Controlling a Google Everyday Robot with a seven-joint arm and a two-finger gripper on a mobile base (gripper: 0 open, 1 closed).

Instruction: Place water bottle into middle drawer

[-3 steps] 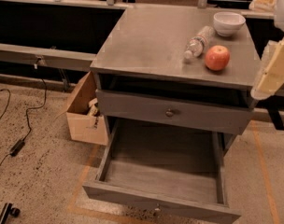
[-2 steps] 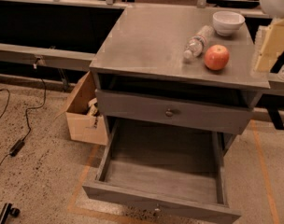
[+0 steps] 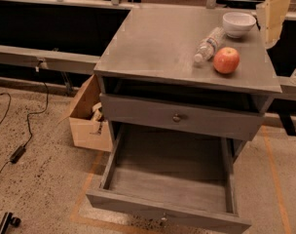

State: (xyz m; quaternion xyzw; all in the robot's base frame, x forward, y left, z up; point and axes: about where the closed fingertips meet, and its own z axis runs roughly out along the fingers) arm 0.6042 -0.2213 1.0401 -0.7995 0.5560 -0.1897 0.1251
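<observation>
Well, the reach has only begun: my gripper [image 3: 272, 14] hangs at the upper right of the frame, above the desk's [image 3: 157, 43] far right edge and just right of the bowl [image 3: 238, 23]. It holds nothing, and whether it is parted or closed I cannot tell. The bottle [image 3: 209, 45] lies on its side on the desk top, right of centre, base toward the bowl and cap toward the lower left, with the apple [image 3: 226, 60] just beside its cap end. The drawer [image 3: 172, 184] stands pulled out at the bottom of the frame, its floor bare.

So I judge the step in hand to be the approach for the grasp. Next I need to come down and left over the bottle and close across its body (it may roll), keeping off the apple and bowl on either side.
</observation>
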